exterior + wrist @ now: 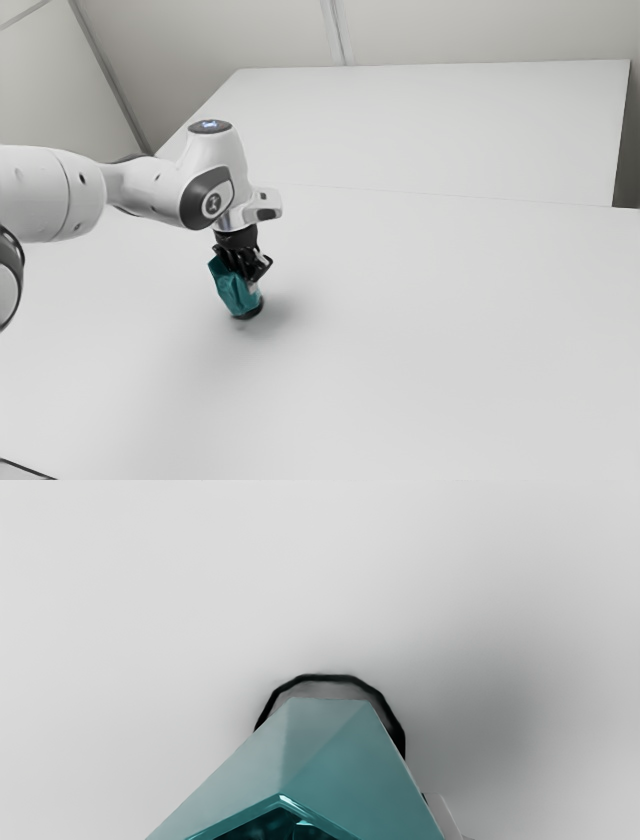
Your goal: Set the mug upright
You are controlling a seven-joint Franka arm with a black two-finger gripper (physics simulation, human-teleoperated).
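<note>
The tool (246, 266) hides part of the teal mug (233, 291)

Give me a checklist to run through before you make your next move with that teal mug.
1. Gripper down at the mug: ok.
2. Black base at the mug's lower end, rim at its upper end: ok.
3. Mug straight up: not ok; in the exterior view it leans, its upper end toward that view's left.
4. Base touching the table: cannot tell.
5. Grip firm enough to straighten the mug: cannot tell.
</note>
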